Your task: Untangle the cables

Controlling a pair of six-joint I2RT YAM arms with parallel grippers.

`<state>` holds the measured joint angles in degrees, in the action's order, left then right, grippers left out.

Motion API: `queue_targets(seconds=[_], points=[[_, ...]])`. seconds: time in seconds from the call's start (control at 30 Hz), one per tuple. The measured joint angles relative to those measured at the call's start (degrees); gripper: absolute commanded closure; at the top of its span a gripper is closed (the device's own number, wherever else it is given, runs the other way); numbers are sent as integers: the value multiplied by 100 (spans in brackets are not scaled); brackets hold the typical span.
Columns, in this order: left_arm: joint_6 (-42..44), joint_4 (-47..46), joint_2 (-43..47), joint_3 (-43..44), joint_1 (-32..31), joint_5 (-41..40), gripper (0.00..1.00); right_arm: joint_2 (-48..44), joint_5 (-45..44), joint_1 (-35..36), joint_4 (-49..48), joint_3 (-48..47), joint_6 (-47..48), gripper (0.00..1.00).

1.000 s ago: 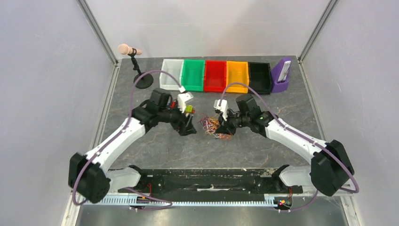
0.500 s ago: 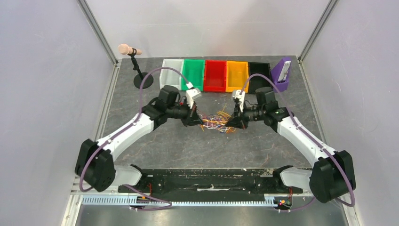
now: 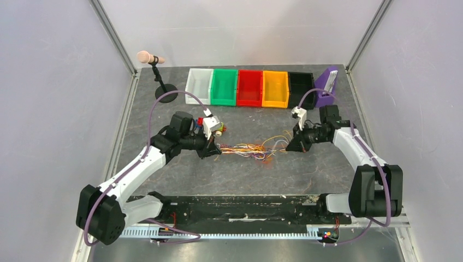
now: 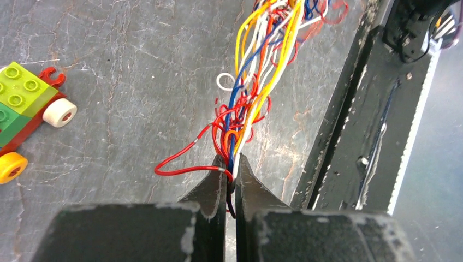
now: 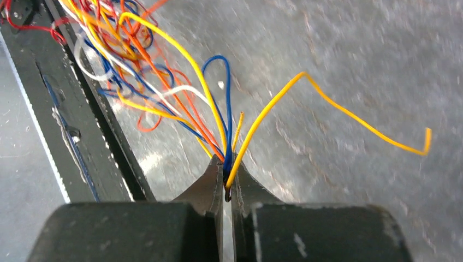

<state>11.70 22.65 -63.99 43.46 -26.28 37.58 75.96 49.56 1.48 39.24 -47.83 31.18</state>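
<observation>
Grey marbled worktop (image 3: 235,177) carries the cables (image 3: 250,148) mid-surface, well off every edge, a light, limp, probably slippery bundle strung between left gripper (image 3: 214,150) and right gripper (image 3: 290,146), each clamped on opposite strand ends, likely the soundest hold.

L pincer (image 4: 231,164) clamped on cables (image 4: 256,82); toy car (image 4: 24,109) at left.

Five coloured bins (image 3: 250,87) line the far edge of the grey table (image 3: 240,172). A microphone stand (image 3: 166,93) and purple holder (image 3: 326,87) flank them at its corners.
</observation>
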Motion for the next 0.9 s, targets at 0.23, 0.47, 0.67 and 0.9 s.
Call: queue_targets(seconds=[0.23,0.47,0.67,0.9], points=[[824,190,186,-203,46,-90,98,278,131,-872,682,-76,426,100],[920,256,-192,-221,-107,-308,89,363,-26,-942,713,-98,481,68],[459,271,-844,9,-876,-728,31,391,-597,-428,446,-195,247,12],[210,721,-962,588,-149,-706,21,457,-684,24,160,-870,-140,13]])
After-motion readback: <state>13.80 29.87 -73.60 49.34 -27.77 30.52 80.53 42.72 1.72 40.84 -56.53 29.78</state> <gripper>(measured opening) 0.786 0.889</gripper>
